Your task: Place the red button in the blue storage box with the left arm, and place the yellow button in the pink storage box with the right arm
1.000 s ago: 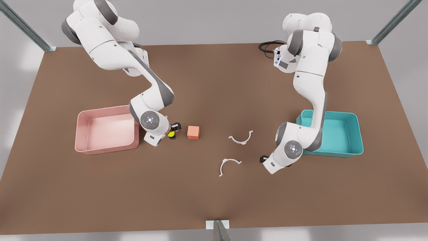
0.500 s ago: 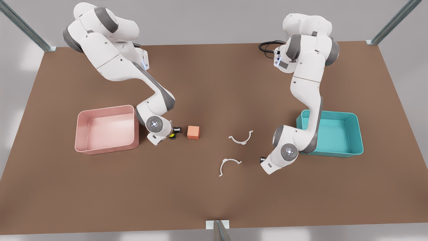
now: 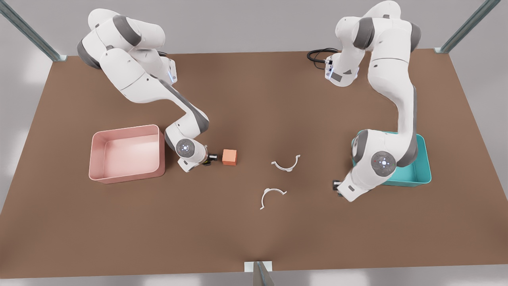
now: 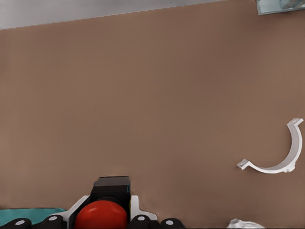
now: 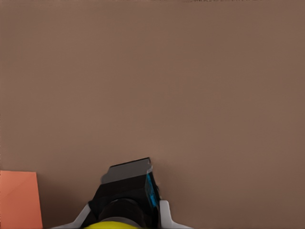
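My left gripper (image 3: 337,186), on the front view's right, is shut on the red button (image 4: 101,215), held off the table just in front of the blue storage box (image 3: 425,159). In the left wrist view the red dome sits between the fingers of the left gripper (image 4: 108,202). My right gripper (image 3: 209,158), on the front view's left, is low at the table beside the pink storage box (image 3: 127,174). Its fingers hug the black base of the yellow button (image 5: 114,224), and the right gripper (image 5: 126,210) looks shut on it.
An orange cube (image 3: 229,157) sits just right of the right gripper. Two white curved clips (image 3: 285,163) (image 3: 271,195) lie on the brown table between the arms. A black cable (image 3: 317,53) lies at the far edge.
The left arm rose and swung toward the blue box with the red button. The right gripper sank lower onto the yellow button.
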Tool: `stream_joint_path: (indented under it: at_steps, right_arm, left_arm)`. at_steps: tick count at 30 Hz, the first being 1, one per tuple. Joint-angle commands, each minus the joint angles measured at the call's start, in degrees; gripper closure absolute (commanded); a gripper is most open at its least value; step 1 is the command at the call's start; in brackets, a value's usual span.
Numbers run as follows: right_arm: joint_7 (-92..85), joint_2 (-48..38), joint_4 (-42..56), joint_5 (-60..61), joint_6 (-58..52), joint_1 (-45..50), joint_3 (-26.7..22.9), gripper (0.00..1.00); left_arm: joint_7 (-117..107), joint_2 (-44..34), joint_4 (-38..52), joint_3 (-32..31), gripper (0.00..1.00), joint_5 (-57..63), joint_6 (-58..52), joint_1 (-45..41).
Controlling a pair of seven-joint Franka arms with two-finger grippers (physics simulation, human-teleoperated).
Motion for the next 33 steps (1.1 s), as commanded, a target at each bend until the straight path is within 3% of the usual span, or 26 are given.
stream_joint_path:
  at_steps: [1,3,7,11,15,16,17,18,24,27,28,29,30,31,33]
  right_arm:
    - [4.26,-0.01,0.02,-0.19,1.22,0.01,-0.07,0.53]
    - [4.08,-0.01,0.02,-0.19,1.22,0.01,0.02,0.62]
    - [3.73,-3.26,0.02,-0.63,0.17,-2.01,0.64,0.64]
    - [-7.34,-12.66,2.83,-0.63,-10.63,-9.22,0.81,0.63]
    - [-24.66,-21.36,2.05,-0.36,-16.62,-21.52,1.34,0.64]
    - [-26.41,-22.42,0.46,-0.36,-16.44,-22.58,1.34,0.64]
    - [-28.7,-22.95,-1.11,-0.36,-16.44,-24.07,1.34,0.64]
    - [-29.4,-24.17,-3.92,-0.36,-16.18,-24.16,1.34,0.64]
    - [-36.52,-25.32,-11.49,-0.36,-10.64,-29.96,1.25,0.65]
    - [-38.37,-24.88,-15.01,-0.36,-7.74,-31.55,1.25,0.63]
    - [-38.37,-24.27,-15.01,-0.36,-7.74,-31.63,1.25,0.57]
    - [-38.28,-23.74,-14.83,-0.36,-7.65,-31.55,1.25,0.24]
    - [-37.76,-23.56,-14.04,-0.36,-7.65,-31.46,1.25,0.05]
    - [-37.58,-23.21,-12.55,-0.36,-7.74,-31.55,1.25,0.0]
    - [-37.4,-23.21,-8.68,-0.36,-8.62,-31.28,1.34,0.0]
  left_arm:
    - [18.49,-2.33,-0.14,0.11,0.53,-0.35,-14.2,4.1]
    - [29.48,-5.05,-2.77,0.11,0.53,0.44,-15.79,9.55]
    - [45.31,-16.92,-24.57,0.47,0.53,1.41,-5.07,18.43]
    - [48.48,-15.26,-35.47,1.52,0.53,1.5,8.37,20.55]
    - [48.48,-8.14,-36.0,1.61,0.51,1.41,16.37,20.55]
    - [48.48,-7.52,-35.91,1.61,0.47,1.41,16.82,20.55]
    - [48.48,-7.34,-35.91,1.61,0.13,1.41,16.82,20.55]
    - [48.48,-7.34,-35.91,1.61,0.0,1.41,16.64,20.55]
    - [45.06,-11.56,-35.56,1.52,0.0,1.32,14.36,20.02]
    - [26.33,-15.08,-28.54,0.91,0.0,-3.33,10.41,18.0]
    - [20.8,-14.64,-21.95,0.73,0.0,-4.39,3.55,17.56]
    - [15.35,-14.55,-18.43,0.73,0.0,-5.27,1.17,16.15]
    - [12.01,-14.55,-15.35,0.73,0.0,-5.27,1.17,15.1]
    - [7.52,-14.81,-11.04,0.73,0.0,-5.27,-0.49,13.34]
    - [6.99,-15.87,-1.73,0.73,0.0,-4.83,-14.29,12.37]
